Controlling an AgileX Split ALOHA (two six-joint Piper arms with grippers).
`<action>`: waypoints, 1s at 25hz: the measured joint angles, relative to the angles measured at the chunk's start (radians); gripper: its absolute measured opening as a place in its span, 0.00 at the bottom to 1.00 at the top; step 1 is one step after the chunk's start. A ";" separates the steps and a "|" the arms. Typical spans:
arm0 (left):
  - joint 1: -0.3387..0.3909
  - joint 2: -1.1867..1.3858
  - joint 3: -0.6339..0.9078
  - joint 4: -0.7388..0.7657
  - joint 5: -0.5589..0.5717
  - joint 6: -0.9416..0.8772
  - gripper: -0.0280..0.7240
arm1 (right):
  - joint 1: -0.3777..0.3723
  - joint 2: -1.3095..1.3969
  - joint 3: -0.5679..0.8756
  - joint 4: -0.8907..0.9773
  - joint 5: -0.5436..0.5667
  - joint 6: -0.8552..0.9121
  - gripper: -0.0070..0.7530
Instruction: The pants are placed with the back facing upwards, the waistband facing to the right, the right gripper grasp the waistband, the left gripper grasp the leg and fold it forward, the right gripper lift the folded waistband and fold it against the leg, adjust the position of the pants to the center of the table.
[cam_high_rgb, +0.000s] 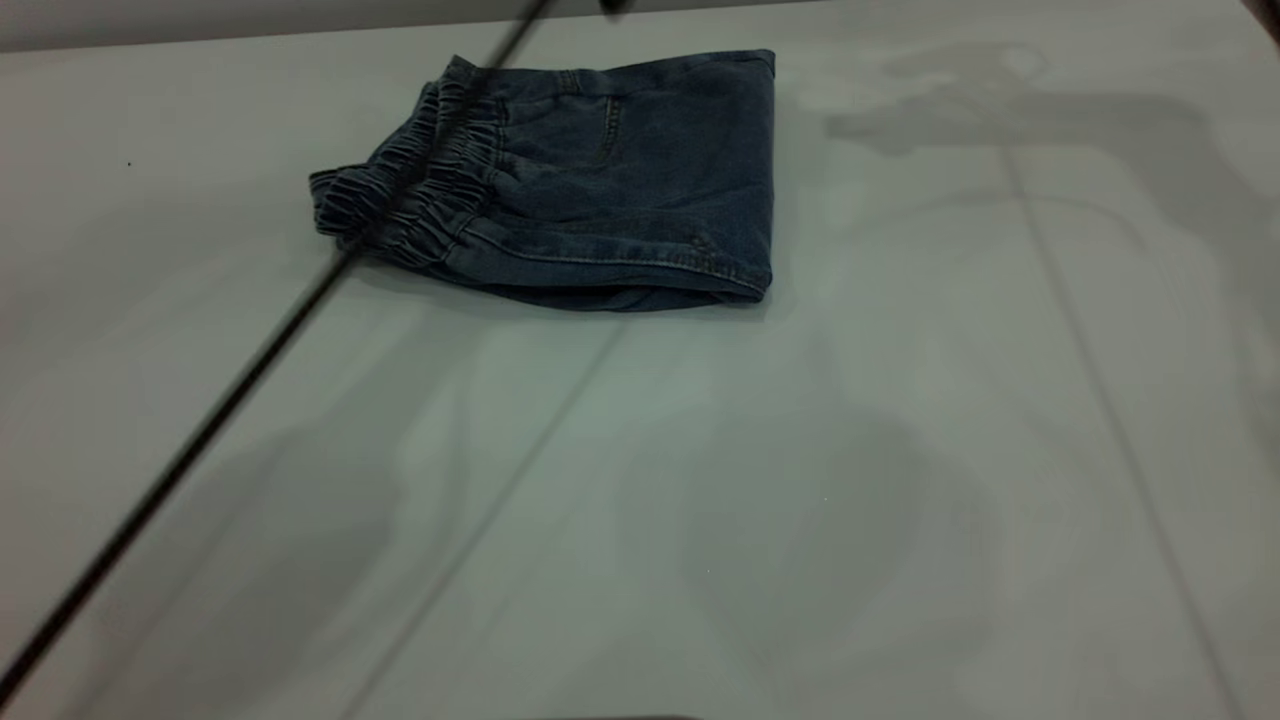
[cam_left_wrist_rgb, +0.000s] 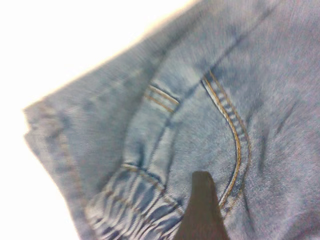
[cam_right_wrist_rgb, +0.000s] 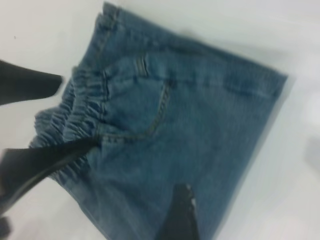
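Observation:
The pants (cam_high_rgb: 600, 180) lie folded into a compact blue denim block at the far side of the table (cam_high_rgb: 700, 520). The ruched waistband (cam_high_rgb: 410, 190) is on top at the block's left end, and a stitched pocket (cam_right_wrist_rgb: 145, 107) faces up. The printed leg is hidden in the fold. Neither gripper shows in the exterior view. In the right wrist view my left gripper (cam_right_wrist_rgb: 80, 110) hovers open over the waistband (cam_right_wrist_rgb: 75, 120), holding nothing; one of its fingers (cam_left_wrist_rgb: 202, 210) shows beside the pocket seam. My right gripper (cam_right_wrist_rgb: 210, 222) hangs over the block's opposite, folded end.
A thin black cable (cam_high_rgb: 200, 440) runs diagonally across the exterior view from the lower left up over the waistband. The table's far edge (cam_high_rgb: 250, 35) lies just behind the pants. Arm shadows fall on the tabletop to the right and in front.

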 joint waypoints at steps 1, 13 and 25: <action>0.000 -0.022 0.000 0.007 0.000 -0.005 0.74 | 0.000 -0.007 -0.042 -0.022 0.007 0.025 0.77; 0.018 -0.299 0.060 0.090 0.000 -0.077 0.74 | -0.002 -0.299 -0.124 -0.144 0.046 0.197 0.77; 0.019 -0.770 0.557 0.137 0.000 -0.099 0.74 | -0.002 -0.822 0.349 -0.160 0.050 0.216 0.77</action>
